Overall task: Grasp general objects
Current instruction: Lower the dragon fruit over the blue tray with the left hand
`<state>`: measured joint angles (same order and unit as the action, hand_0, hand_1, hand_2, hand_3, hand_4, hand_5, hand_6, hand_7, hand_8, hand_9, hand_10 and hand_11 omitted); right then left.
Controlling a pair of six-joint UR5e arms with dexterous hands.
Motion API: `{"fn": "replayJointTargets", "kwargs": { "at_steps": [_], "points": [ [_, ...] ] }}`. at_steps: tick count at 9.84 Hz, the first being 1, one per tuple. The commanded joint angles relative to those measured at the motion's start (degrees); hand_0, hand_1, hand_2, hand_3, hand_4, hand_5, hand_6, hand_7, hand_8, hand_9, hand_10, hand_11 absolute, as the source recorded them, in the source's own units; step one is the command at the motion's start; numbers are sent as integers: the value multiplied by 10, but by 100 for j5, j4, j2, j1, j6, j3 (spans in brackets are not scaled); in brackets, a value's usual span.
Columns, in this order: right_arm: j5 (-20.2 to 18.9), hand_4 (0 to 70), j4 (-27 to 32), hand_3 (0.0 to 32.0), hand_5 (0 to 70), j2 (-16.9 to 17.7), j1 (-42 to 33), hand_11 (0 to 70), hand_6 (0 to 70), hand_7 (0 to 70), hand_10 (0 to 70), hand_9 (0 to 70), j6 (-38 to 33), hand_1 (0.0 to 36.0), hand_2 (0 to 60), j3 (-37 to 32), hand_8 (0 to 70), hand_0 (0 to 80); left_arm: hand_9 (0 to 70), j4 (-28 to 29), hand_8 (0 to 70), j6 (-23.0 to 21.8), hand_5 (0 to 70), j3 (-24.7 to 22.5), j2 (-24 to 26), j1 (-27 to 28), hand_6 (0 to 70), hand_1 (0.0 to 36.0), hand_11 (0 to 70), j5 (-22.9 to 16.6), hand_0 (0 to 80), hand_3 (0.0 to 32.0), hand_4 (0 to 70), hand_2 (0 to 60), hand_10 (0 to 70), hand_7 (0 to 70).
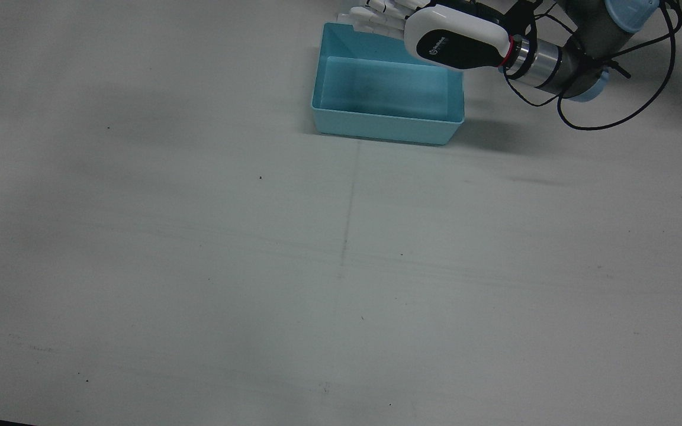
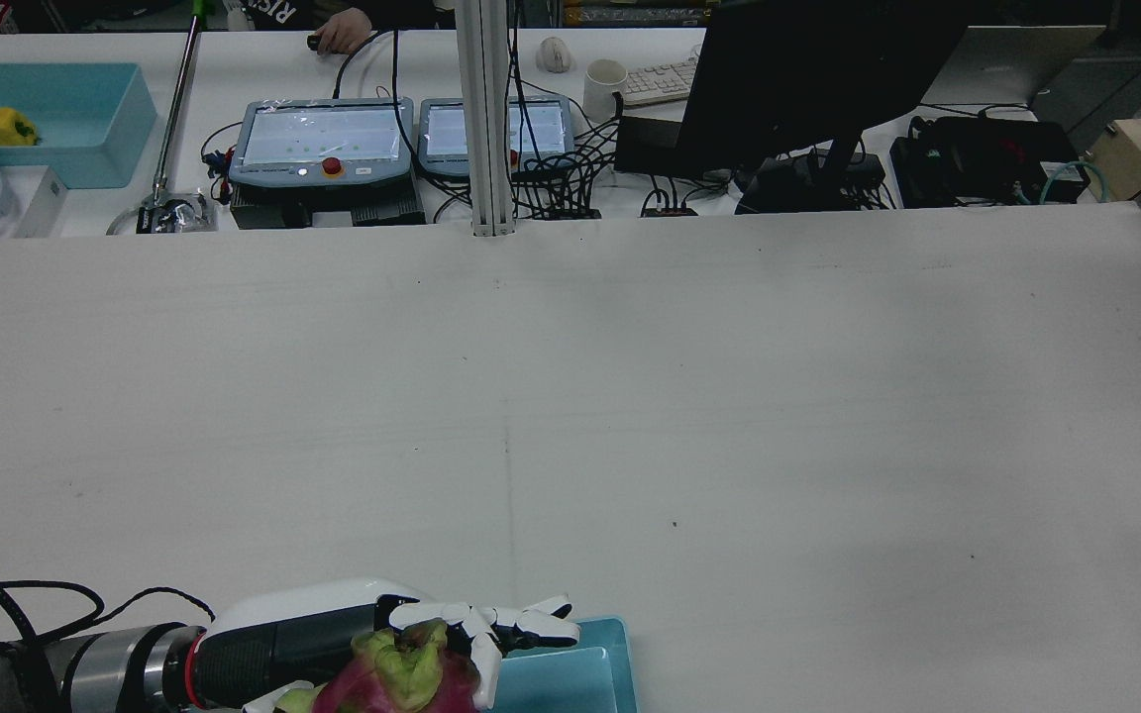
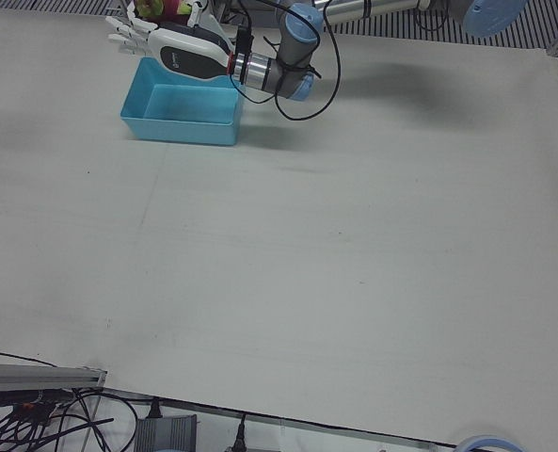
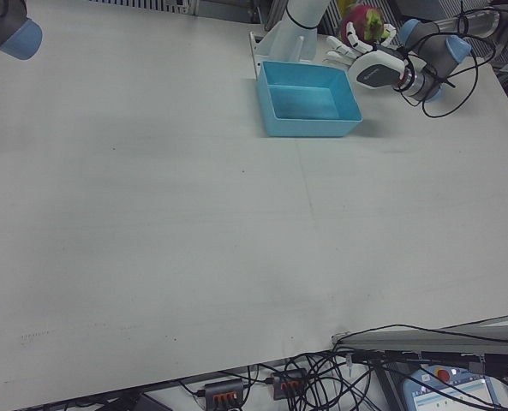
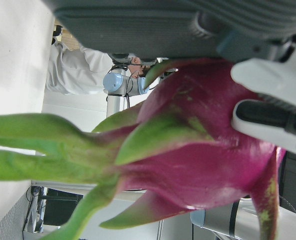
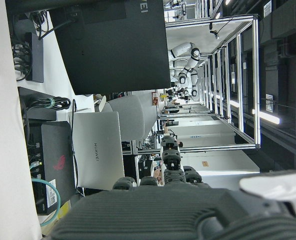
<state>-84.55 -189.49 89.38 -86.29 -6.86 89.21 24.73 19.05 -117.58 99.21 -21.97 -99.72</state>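
Holding a dragon fruit (image 5: 197, 150) in the left hand (image 2: 372, 649), fingers wrapped around its magenta body, green scales sticking out past the palm. Hovering over the far edge of the light blue bin (image 1: 388, 127), at the robot's end of the white table (image 1: 199, 266), with the fingertips (image 1: 370, 18) ending just short of the bin's far left corner in the front view. Showing the fruit (image 4: 362, 21) above the palm in the right-front view, not touching the bin (image 4: 309, 120), whose floor looks bare. Right hand: only part of its own body visible in its own camera, but spread open.
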Motion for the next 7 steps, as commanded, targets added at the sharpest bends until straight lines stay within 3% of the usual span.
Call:
{"fn": "replayJointTargets", "kwargs": {
  "at_steps": [1, 3, 4, 5, 6, 7],
  "points": [
    [0, 0, 0, 0, 0, 0, -2, 0, 0, 0, 0, 0, 0, 0, 0, 0, 0, 0, 13, -108, 0, -15, 700, -11, -7, 0, 26, 0, 0, 6, 0, 0, 0, 0, 0, 135],
    [0, 0, 0, 0, 0, 0, -2, 0, 0, 0, 0, 0, 0, 0, 0, 0, 0, 0, 11, -135, 0, -7, 700, -11, -7, 0, 5, 0, 0, 6, 0, 0, 0, 0, 0, 129],
    [0, 0, 0, 0, 0, 0, -2, 0, 0, 0, 0, 0, 0, 0, 0, 0, 0, 0, 15, -13, 0, 2, 700, -45, -7, -35, 0, 0, 0, -3, 175, 0, 0, 0, 0, 150],
    [0, 0, 0, 0, 0, 0, -2, 0, 0, 0, 0, 0, 0, 0, 0, 0, 0, 0, 19, 75, 0, 2, 700, -54, 2, -44, 0, 360, 0, -12, 737, 0, 0, 600, 0, 166],
    [0, 0, 0, 0, 0, 0, -2, 0, 0, 0, 0, 0, 0, 0, 0, 0, 0, 0, 21, 111, 0, 11, 14, -55, 2, -70, 0, 360, 0, -12, 800, 0, 6, 600, 0, 175],
    [0, 0, 0, 0, 0, 0, -2, 0, 0, 0, 0, 0, 0, 0, 0, 0, 0, 0, 26, 111, 0, 11, 0, -55, 2, -79, 0, 360, 1, 5, 800, 0, 7, 600, 0, 201]
  ]
}}
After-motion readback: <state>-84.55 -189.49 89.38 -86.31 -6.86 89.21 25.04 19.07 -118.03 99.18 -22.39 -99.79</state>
